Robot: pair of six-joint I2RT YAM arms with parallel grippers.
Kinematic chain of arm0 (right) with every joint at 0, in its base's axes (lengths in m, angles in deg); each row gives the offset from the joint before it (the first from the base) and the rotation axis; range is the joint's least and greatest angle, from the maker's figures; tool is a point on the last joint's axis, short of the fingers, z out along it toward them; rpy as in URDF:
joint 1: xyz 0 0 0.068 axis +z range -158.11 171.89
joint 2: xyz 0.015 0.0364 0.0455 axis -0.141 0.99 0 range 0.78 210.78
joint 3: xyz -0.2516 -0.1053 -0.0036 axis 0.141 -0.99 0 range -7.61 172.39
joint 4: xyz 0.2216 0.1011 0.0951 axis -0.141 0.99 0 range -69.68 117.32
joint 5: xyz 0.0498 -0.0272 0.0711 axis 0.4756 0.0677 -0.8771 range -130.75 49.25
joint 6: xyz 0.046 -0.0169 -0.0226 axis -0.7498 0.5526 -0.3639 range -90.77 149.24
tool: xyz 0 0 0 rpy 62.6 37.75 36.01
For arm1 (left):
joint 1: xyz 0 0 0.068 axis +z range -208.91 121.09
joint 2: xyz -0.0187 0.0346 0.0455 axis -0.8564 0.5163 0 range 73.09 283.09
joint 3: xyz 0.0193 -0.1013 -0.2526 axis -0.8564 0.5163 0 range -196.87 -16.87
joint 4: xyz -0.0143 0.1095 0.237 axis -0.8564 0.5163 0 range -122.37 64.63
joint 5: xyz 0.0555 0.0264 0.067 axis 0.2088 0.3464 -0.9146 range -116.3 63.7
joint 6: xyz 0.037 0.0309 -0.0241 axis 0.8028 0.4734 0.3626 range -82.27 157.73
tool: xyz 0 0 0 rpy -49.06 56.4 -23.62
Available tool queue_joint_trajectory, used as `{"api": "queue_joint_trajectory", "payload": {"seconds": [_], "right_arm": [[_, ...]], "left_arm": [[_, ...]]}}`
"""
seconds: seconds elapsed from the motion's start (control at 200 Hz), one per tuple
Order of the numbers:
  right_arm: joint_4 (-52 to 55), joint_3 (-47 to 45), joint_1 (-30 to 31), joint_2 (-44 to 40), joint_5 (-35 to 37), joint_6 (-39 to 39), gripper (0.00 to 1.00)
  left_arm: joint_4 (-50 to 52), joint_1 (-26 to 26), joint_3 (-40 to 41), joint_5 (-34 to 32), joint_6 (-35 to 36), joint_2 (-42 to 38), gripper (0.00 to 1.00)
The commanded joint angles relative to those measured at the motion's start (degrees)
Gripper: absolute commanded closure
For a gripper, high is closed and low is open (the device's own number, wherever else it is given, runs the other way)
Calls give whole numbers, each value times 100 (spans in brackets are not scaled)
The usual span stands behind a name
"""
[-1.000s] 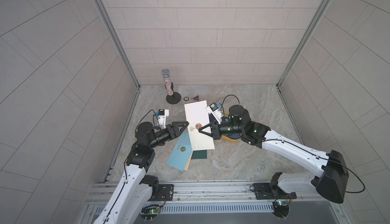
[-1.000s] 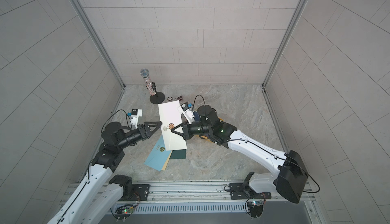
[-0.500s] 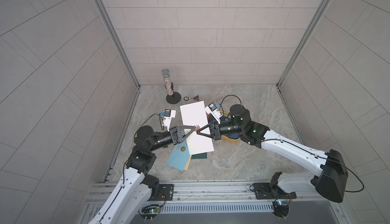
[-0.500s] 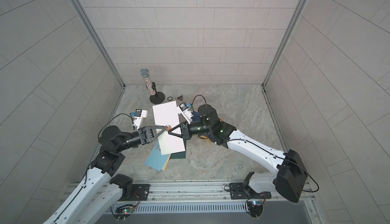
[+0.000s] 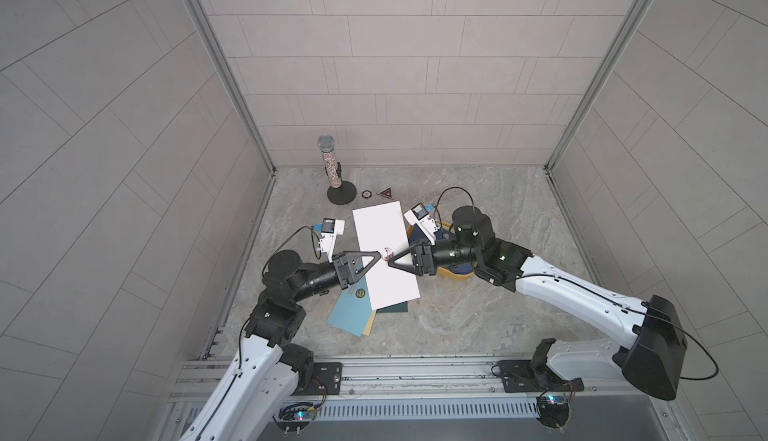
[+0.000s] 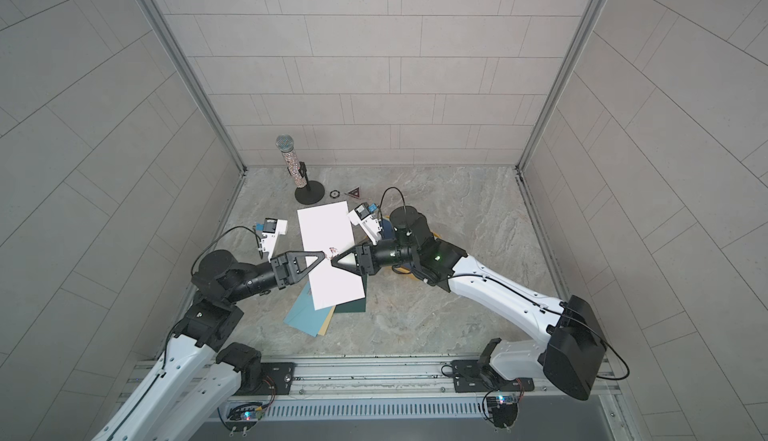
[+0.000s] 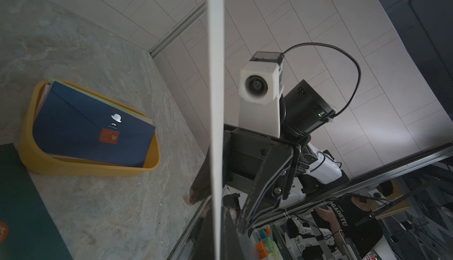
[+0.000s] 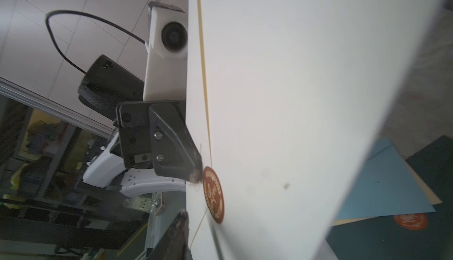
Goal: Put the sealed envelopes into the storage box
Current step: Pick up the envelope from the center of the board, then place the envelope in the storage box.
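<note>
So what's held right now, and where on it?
The left gripper pinches the cream rectangular paper envelope by its long edge, beside the brown seal sticker.

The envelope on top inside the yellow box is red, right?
Not quite. The top envelope inside the yellow box is navy blue, not red. Only the little square sticker on it is red. The left wrist view shows this.

L hand [image 6: 323, 255] pinches white envelope [image 6: 328, 231] edge.
</note>
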Motion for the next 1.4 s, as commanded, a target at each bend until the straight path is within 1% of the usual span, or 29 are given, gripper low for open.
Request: {"api": "queue_joint_trajectory", "payload": {"seconds": [0.0,0.07,0.115,0.15,0.21,0.235,0.25,0.295,0.33,0.385,0.44,0.51,0.58,0.645,0.755,0.865,0.986,1.076,1.256,1.396], "right_arm": [[818,-213,-341,-607,1258,722,46],[989,-715,-632,-1038,1958,1050,44],[1081,-1098,-809,-1349,2483,1173,45],[1165,-1383,-957,-1606,2876,1191,46],[1312,-1842,-1225,-2039,3402,1162,48],[1382,-1995,-1314,-2234,3588,1148,48],[1439,-2088,-1371,-2333,3699,1142,49],[1627,-2234,-1455,-2647,4058,1164,49],[1808,-2514,-1490,-2849,4383,1145,50],[2091,-2689,-1500,-3126,4933,1047,51],[2334,-2820,-1518,-3344,5336,902,51],[2570,-2884,-1534,-3551,5625,730,51],[2611,-2957,-1546,-3717,5718,680,51],[2631,-2998,-1558,-3775,5762,630,51],[2792,-3009,-1579,-3797,5914,487,51],[2913,-3009,-1606,-3790,5918,426,51],[2942,-3011,-1618,-3789,5861,440,52],[2945,-3025,-1640,-3839,5787,469,52],[3000,-3094,-1666,-4026,5764,462,51],[3055,-3105,-1667,-4108,5760,458,52]], "left_arm": [[1488,-22,-746,-686,1736,-38,100],[2168,-23,-1228,-952,2746,178,100],[2292,-17,-1435,-855,3394,375,100],[2406,-33,-1612,-877,3859,557,100],[2716,-62,-1988,-1236,4482,914,100],[2793,-61,-2133,-1263,4788,1034,100],[2846,-66,-2232,-1253,5024,1254,100],[3017,-132,-2512,-1232,5685,1625,100],[3143,-218,-2755,-1292,6153,1906,100],[3288,-346,-3088,-1380,6907,2323,100],[3521,-499,-3457,-1390,7628,2786,100],[4004,-683,-3975,-1122,8780,3365,100],[4303,-890,-4454,-1143,9560,3922,100],[4680,-1129,-4944,-1318,10262,4467,100],[5464,-1534,-5843,-1792,11151,5450,100],[6148,-1928,-6709,-2273,11724,6348,100],[6459,-2297,-7466,-2705,12134,7137,100],[6728,-2482,-8033,-3061,12372,7688,100],[7468,-2562,-9190,-3465,12474,8733,100],[7487,-2590,-9365,-3531,12502,9045,100]]}}
